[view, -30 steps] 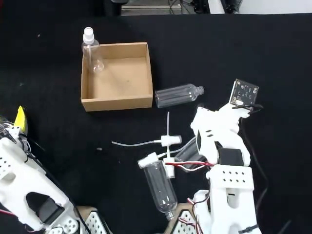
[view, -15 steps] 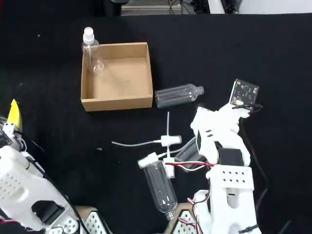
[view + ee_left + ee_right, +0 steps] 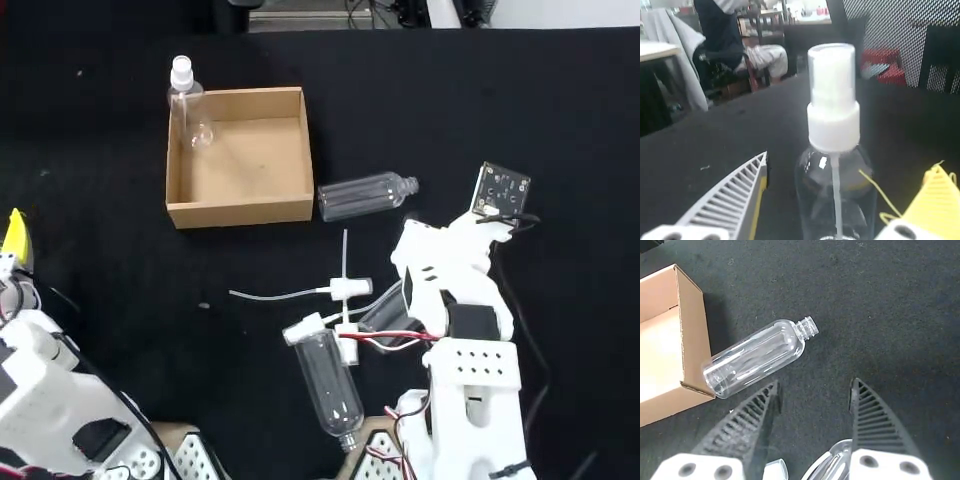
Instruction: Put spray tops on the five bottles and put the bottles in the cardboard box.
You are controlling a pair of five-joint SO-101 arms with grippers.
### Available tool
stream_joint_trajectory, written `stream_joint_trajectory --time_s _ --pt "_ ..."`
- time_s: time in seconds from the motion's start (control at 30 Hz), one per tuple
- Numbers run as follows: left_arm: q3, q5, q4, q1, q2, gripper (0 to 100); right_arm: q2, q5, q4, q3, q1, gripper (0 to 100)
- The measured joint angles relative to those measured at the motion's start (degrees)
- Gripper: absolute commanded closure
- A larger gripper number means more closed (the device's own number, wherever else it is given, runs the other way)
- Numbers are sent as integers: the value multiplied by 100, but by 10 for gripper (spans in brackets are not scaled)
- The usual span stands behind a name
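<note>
My left gripper [image 3: 850, 162] is open before an upright clear bottle [image 3: 835, 192] capped with a white spray top [image 3: 833, 100], seen between its grey and yellow fingers [image 3: 932, 200]. From above, its yellow fingertip [image 3: 15, 232] sits at the table's left edge. My right gripper [image 3: 815, 385] hangs open over the cloth. An uncapped bottle [image 3: 757, 357] lies ahead of it beside the cardboard box [image 3: 690, 325], and another clear bottle [image 3: 832, 467] lies close under its fingers. A capped bottle [image 3: 186, 100] leans at the box's [image 3: 240, 210] far left corner. Another uncapped bottle [image 3: 328, 378] lies near the front.
Three loose spray tops [image 3: 345, 290] with long tubes lie in the middle of the black cloth, just left of the right arm [image 3: 445, 270]. One uncapped bottle [image 3: 365, 195] lies right of the box. The box's inside is bare apart from the leaning bottle.
The left arm has drawn back toward the table's left edge, its yellow fingertip shifting left and slightly up. The right arm and everything on the table have stayed put.
</note>
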Motion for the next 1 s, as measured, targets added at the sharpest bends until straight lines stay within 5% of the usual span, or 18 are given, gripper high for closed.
stream_joint_trajectory --time_s 0.3,0.83,1.0 --pt "-703 0 1565 -9 -176 557 0 0 0 0 0 798" --pt "-826 0 1749 185 -176 562 0 0 0 0 0 798" --pt "-826 0 1749 185 -176 723 0 0 0 0 0 798"
